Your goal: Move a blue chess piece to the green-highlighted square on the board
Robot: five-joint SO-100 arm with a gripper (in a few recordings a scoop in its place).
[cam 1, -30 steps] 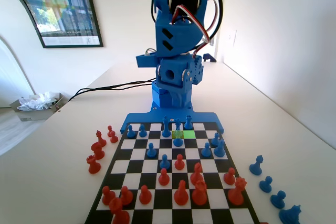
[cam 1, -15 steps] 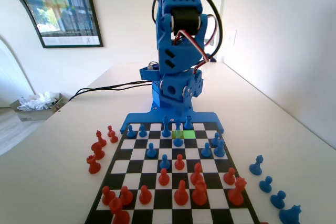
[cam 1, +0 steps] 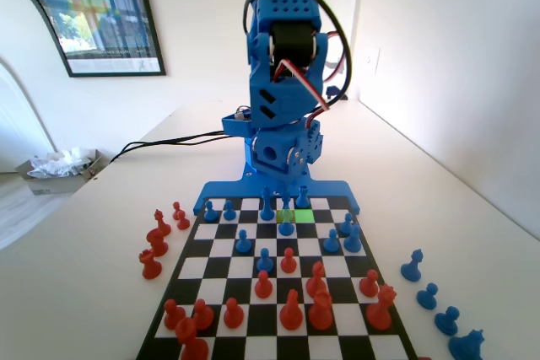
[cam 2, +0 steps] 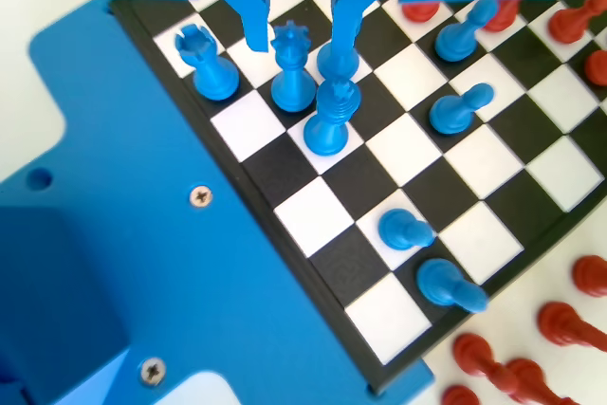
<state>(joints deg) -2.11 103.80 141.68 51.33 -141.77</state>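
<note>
at the top of the wrist view we see our blue two-finger gripper (cam 2: 296, 40) with jaws apart over the black-and-white checkered board (cam 2: 313, 217); the slim solid-blue chess piece (cam 1: 287, 223) stands on the bright green square (cam 1: 300, 216), upper centre of the fixed view.

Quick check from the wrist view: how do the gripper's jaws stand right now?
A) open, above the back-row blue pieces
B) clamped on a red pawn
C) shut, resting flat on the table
A: in the wrist view the gripper has its jaws apart, hanging over the crowned blue pieces at the board edge, holding nothing.
</note>
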